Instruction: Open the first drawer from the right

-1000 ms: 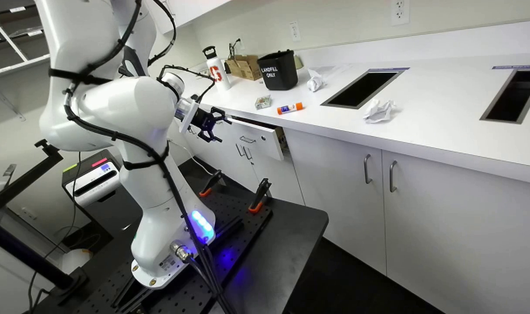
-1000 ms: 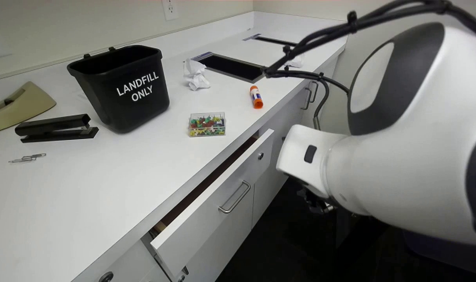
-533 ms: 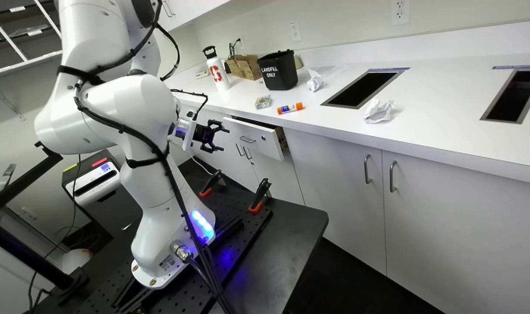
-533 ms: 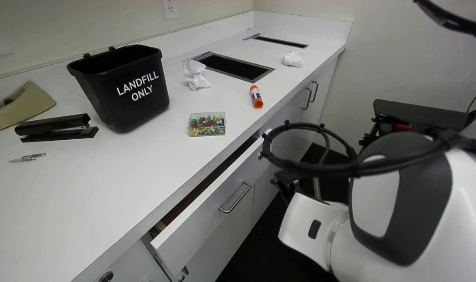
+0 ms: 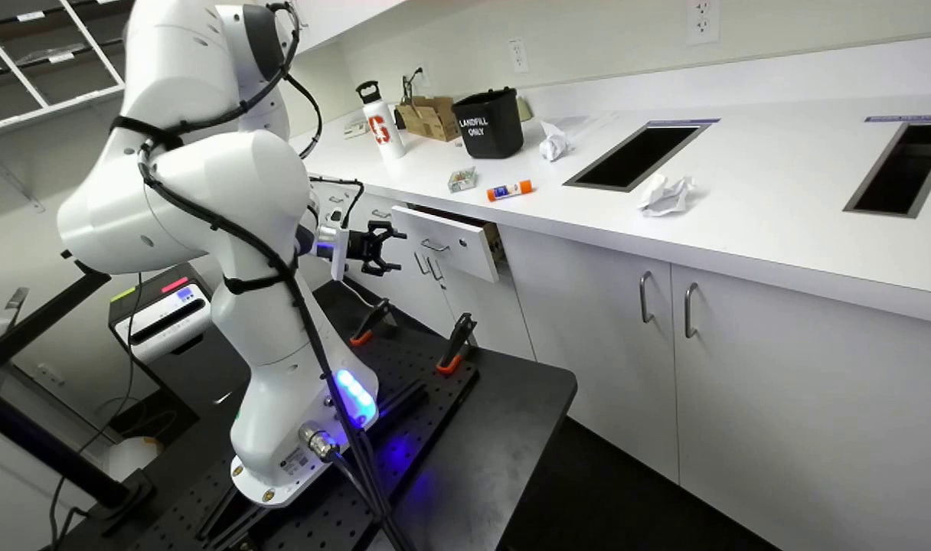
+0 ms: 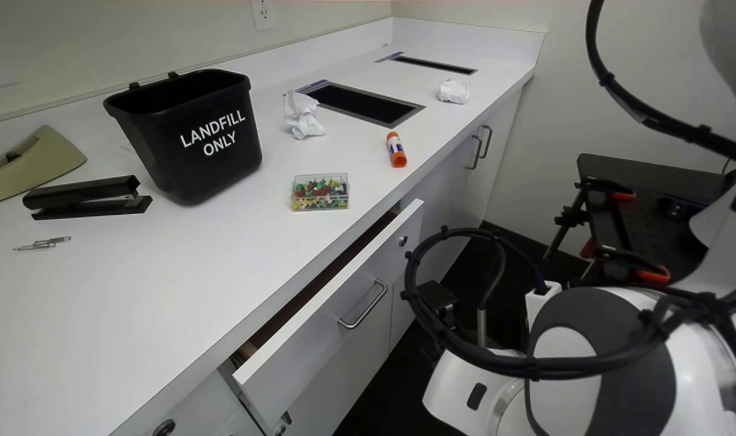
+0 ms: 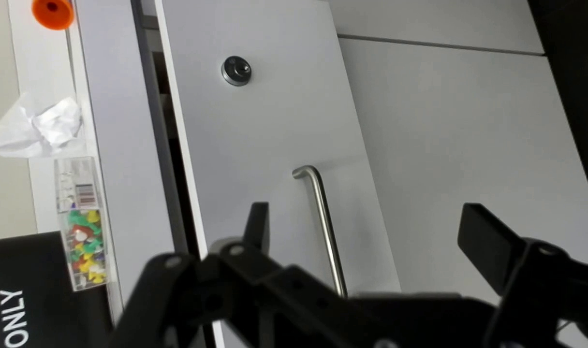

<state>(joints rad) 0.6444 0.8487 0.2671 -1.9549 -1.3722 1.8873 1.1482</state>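
The drawer [image 5: 444, 239] has a flat white front and a lock. It stands partly open under the counter, with a dark gap above its front in both exterior views [image 6: 319, 345]. Its silver bar handle [image 6: 365, 309] is free. My gripper [image 5: 401, 251] is open and empty, in front of the drawer and to the left of the handle [image 5: 435, 246] in that view. In the wrist view, the open gripper [image 7: 366, 224] faces the drawer front [image 7: 274, 116]; the handle [image 7: 325, 222] shows between its fingers, its lower end hidden. The gripper is mostly hidden in an exterior view by the arm and cables.
On the white counter [image 6: 162, 290] stand a black bin [image 6: 192, 145], a pushpin box [image 6: 321, 192], a glue stick [image 6: 396, 150] and a stapler [image 6: 86, 197]. Cabinet doors [image 5: 588, 321] lie beside the drawer. Clamps [image 5: 456, 344] stick up from the robot's black table [image 5: 511, 398].
My arm has swung down, and the gripper is lower and more level in an exterior view. The drawer has not moved.
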